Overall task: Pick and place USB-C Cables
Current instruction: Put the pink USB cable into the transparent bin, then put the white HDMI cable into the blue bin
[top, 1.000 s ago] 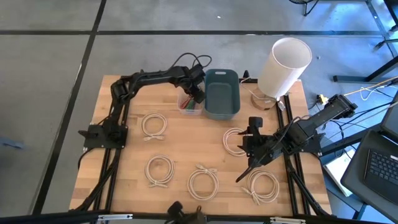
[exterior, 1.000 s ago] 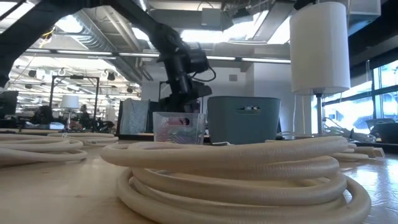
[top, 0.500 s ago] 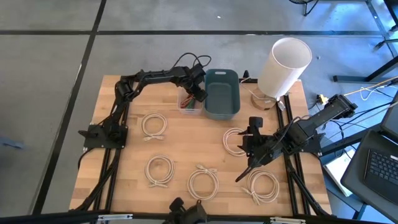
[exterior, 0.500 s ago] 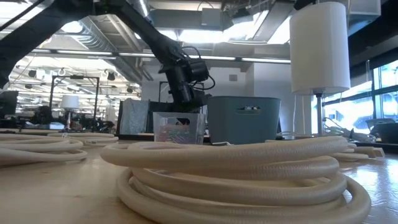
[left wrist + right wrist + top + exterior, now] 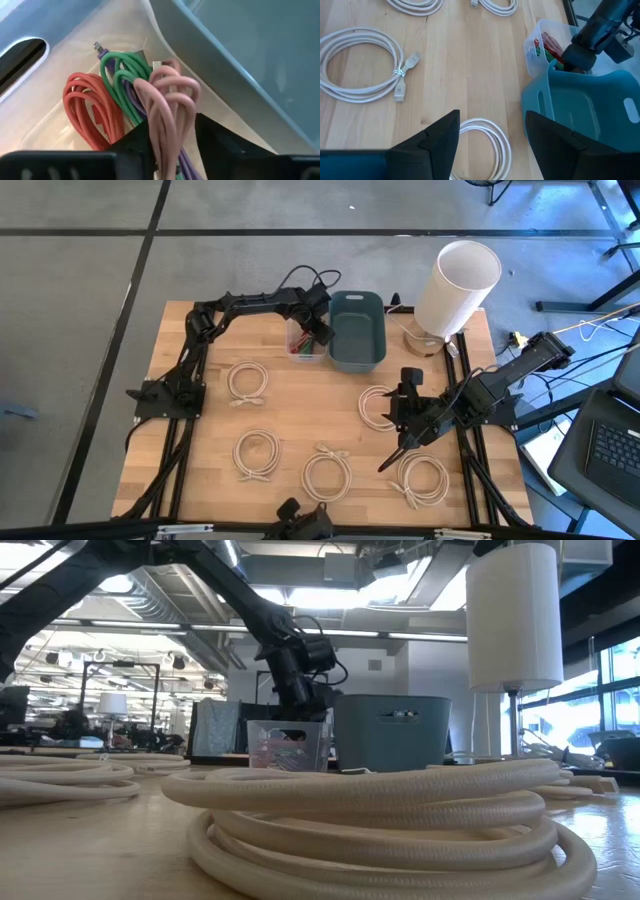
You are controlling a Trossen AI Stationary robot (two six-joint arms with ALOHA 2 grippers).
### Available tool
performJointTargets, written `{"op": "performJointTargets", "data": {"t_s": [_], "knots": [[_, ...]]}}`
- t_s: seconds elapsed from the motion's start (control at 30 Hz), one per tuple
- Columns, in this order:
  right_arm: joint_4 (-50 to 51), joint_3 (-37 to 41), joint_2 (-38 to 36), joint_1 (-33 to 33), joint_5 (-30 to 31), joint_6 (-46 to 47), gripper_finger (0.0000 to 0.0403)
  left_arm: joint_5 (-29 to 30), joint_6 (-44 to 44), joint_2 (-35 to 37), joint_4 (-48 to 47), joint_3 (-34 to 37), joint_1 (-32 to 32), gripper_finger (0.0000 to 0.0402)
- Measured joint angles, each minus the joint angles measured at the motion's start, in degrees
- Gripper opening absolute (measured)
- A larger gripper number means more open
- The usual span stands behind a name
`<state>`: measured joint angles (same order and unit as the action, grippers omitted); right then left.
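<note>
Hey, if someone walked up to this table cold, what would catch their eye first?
Probably the left gripper dipped into the small clear bin beside the teal bin, a pink cable bundle between its fingers, with red and green bundles beside it. Next, cream-white cable coils spread across the wooden table.

We see a wooden table (image 5: 210,395) carrying five cream-white coils: one at the left (image 5: 248,380), one near-left (image 5: 257,453), one near the middle (image 5: 327,473), one at the near right (image 5: 423,478), and one right of centre (image 5: 377,406), partly under an arm. The one near the middle fills the low view (image 5: 380,820). At the far edge sit a clear tub (image 5: 304,345), a blue-grey bin (image 5: 356,330) touching it, and a white lamp (image 5: 455,288) to the right.
</note>
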<state>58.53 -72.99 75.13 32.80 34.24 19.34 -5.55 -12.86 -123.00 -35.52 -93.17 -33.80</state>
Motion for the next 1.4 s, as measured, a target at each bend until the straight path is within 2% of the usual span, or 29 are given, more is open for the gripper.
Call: {"op": "performJointTargets", "data": {"t_s": [0.2,0.47,0.7,0.83,0.97,1.1,1.27,1.4], "knots": [[0.0,0.0,0.0,0.0,0.0,0.0,0.0228,-0.3,-0.1,2.6,-1.9,-2.4,0.0,0.0151],[0.0,0.0,0.0,0.0,-1.5,0.4,0.0228,-0.2,0.0,6.8,-8.1,-7.8,0.4,0.0155],[0.9,0.0,0.0,0.0,-4.0,2.8,0.0228,-0.1,0.1,13.1,-25.6,-13.1,0.7,0.0146],[1.8,0.0,0.0,0.0,-4.0,2.9,0.0228,0.1,0.0,19.4,-35.0,-13.3,3.7,0.0140],[2.9,0.0,0.0,0.0,-4.0,3.5,0.0228,0.3,-1.7,26.1,-44.3,-13.3,9.5,0.0134],[3.8,0.0,0.0,0.0,-4.0,4.5,0.0228,3.3,-6.5,32.1,-50.5,-13.3,18.4,0.0130],[3.9,0.0,0.0,0.0,-4.0,4.5,0.0228,9.9,-13.8,35.8,-53.6,-13.0,32.7,0.0131],[3.9,0.0,0.0,0.0,-4.0,4.5,0.0228,18.4,-13.6,36.1,-53.5,-9.2,44.1,0.0131]]}}
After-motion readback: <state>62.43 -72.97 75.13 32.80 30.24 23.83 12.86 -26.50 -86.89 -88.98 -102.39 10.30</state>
